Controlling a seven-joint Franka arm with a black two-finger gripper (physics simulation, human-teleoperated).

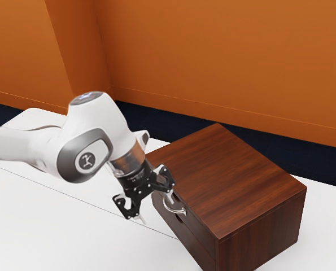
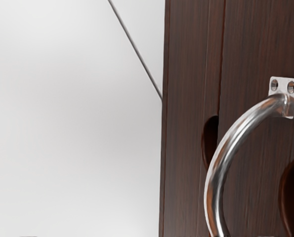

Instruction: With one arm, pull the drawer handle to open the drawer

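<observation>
The white arm enters from the left edge of the frame, running nearly level, and bends at a large rounded joint left of centre. From there the wrist slants down toward the lower right and ends in the black hand just below the frame's middle. Its two fingers are spread well apart and point down and to the right.

The dark brown wooden drawer cabinet looked smooth and grained. Its curved silver metal handle shone, polished and glossy.
</observation>
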